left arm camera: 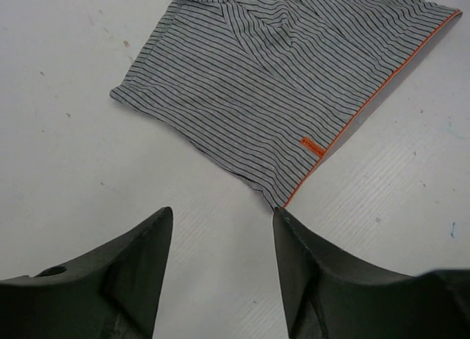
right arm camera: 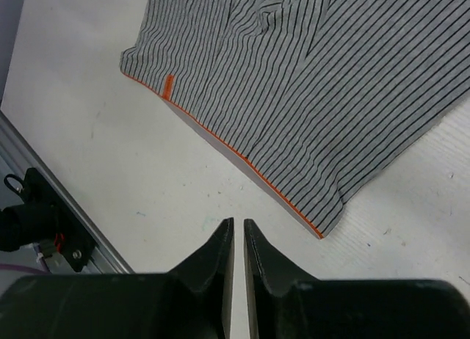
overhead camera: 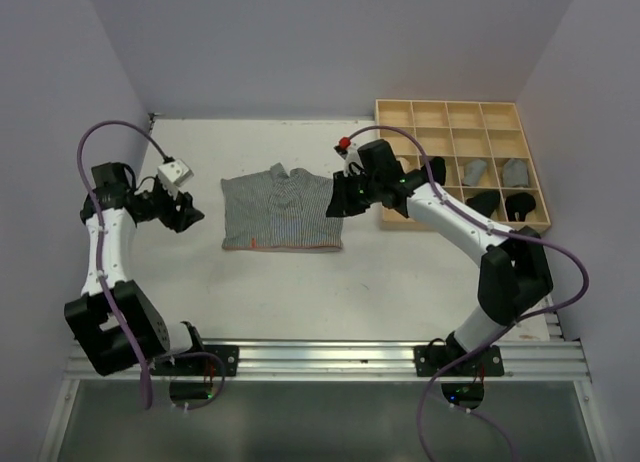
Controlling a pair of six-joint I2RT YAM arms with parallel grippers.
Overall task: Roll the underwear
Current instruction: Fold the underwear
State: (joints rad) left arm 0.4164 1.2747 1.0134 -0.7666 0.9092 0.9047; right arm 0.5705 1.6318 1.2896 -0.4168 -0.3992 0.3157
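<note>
One striped underwear; two grey rolls; three black rolls; one tray; two pincers

The top external camera is looking steeply down from high behind the near edge, taking in the whole table. Both wrist cameras are hanging low and close, facing inward from opposite sides across the striped underwear, which all three views are sharing.

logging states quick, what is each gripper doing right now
left gripper: open, holding nothing
right gripper: closed, holding nothing, just off the striped underwear
</note>
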